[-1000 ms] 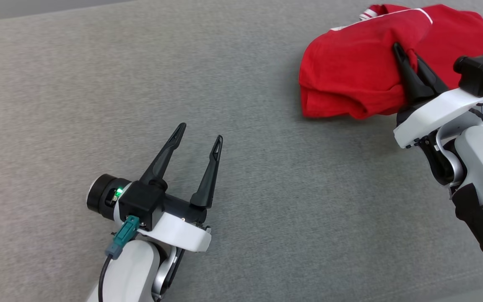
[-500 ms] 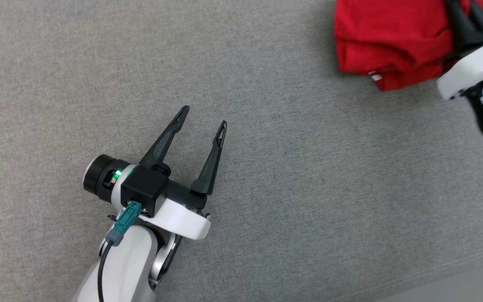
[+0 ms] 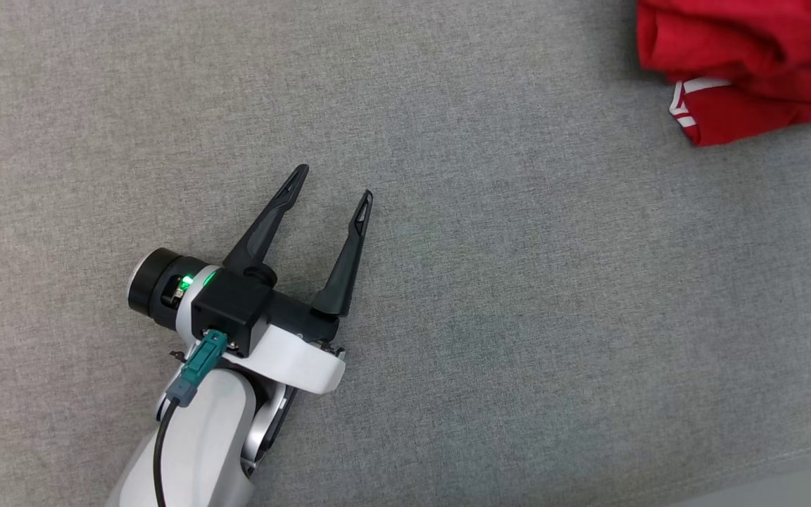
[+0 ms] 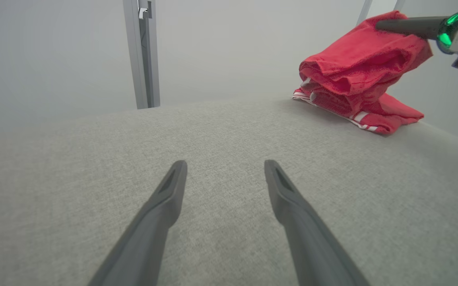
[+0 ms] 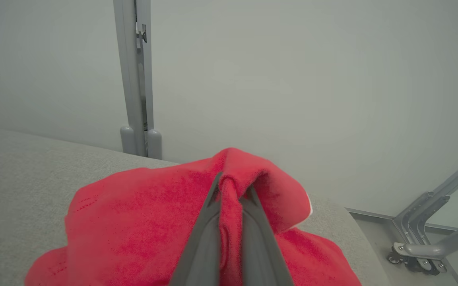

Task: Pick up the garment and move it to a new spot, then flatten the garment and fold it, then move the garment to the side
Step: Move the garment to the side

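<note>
One right hand [image 5: 233, 184] aloft, pinching garment [image 5: 141, 214].

Grey fabric surface [image 3: 518, 352] before pale wall [image 5: 292, 79], metal post [image 5: 135, 79].

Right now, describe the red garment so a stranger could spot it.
On the grey fabric surface, look toward the robot's far right. A crumpled red cloth garment is heaped there, its top fold pinched by the right gripper. White stripes edge it; nothing else is red.

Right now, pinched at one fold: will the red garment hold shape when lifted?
Probably floppy: the garment sags in loose folds below the right gripper, its lower part on the grey surface. Likely light: one pinched fold holds the raised part. May drag and unfold.
</note>
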Robot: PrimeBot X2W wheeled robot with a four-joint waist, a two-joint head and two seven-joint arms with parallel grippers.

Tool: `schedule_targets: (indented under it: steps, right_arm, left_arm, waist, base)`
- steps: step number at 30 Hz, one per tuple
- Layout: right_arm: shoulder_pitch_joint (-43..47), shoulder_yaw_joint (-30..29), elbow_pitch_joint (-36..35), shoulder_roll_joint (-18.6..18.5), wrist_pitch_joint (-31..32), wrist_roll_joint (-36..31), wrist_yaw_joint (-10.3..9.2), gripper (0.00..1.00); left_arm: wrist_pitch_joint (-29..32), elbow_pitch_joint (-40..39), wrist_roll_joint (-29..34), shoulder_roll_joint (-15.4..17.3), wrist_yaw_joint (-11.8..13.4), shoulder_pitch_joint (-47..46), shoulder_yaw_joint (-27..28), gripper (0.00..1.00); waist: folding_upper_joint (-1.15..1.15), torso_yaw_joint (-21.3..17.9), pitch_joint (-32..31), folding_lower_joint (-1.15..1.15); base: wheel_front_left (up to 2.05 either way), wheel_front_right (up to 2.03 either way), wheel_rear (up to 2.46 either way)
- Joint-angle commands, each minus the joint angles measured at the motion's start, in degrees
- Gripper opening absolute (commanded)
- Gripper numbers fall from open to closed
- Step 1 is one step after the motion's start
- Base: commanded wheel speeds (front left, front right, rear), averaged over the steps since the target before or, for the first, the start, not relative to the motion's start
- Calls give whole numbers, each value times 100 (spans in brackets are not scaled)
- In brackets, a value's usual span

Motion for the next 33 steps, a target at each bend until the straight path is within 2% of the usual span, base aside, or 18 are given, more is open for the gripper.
schedule_targets:
  steps: [1, 7, 13, 14, 15, 16, 17, 27, 30, 33]
  right_arm:
    - [161, 208, 224, -154, -34, 110, -1, 0]
    - [-43, 472, 1017, -268, 99, 292, -1, 0]
    - [-281, 705, 1697, -128, 122, 446, -1, 0]
    - [-300, 756, 1747, -99, 153, 470, -1, 5]
    - [-316, 810, 1818, -73, 197, 506, -1, 15]
    - [-340, 864, 1881, -62, 236, 542, -1, 39]
    - [-406, 952, 1976, -87, 238, 565, -1, 100]
    - [-982, 1189, 2669, -276, 82, 203, -1, 100]
    - [-1226, 1002, 2821, -135, -16, -20, -1, 100]
    - [-1311, 554, 2424, 8, -31, -298, -1, 100]
  left_arm:
    - [-11, -9, -19, 65, 10, -107, 15, 100]
    - [45, -26, -32, 86, 6, -132, -23, 100]
    - [95, -18, -44, 121, -11, -177, -73, 100]
    - [100, -13, -45, 131, -12, -181, -73, 100]
    - [98, -8, -48, 136, -14, -180, -79, 100]
    - [102, -4, -47, 137, -10, -180, -82, 100]
    - [103, -1, -56, 125, 10, -185, -94, 100]
    - [3, 112, -178, 42, 69, -100, -128, 100]
    - [-40, 162, -215, 17, 82, -77, -126, 100]
    - [-72, 216, -275, -10, 141, 3, -76, 100]
  waist:
    - [0, 21, 21, 0]
    - [0, 60, 88, 0]
    - [0, 136, 151, 0]
    - [0, 149, 151, 0]
    - [0, 165, 147, 0]
    - [0, 179, 139, 0]
    - [0, 206, 121, 0]
    - [0, 251, -169, 0]
    - [0, 260, -317, 0]
    - [0, 282, -485, 0]
  base:
    - [0, 0, 0]
    - [0, 0, 0]
    - [0, 0, 0]
    - [0, 0, 0]
    - [0, 0, 0]
    - [0, 0, 0]
    - [0, 0, 0]
    - [0, 0, 0]
    - [0, 0, 0]
    - [0, 0, 0]
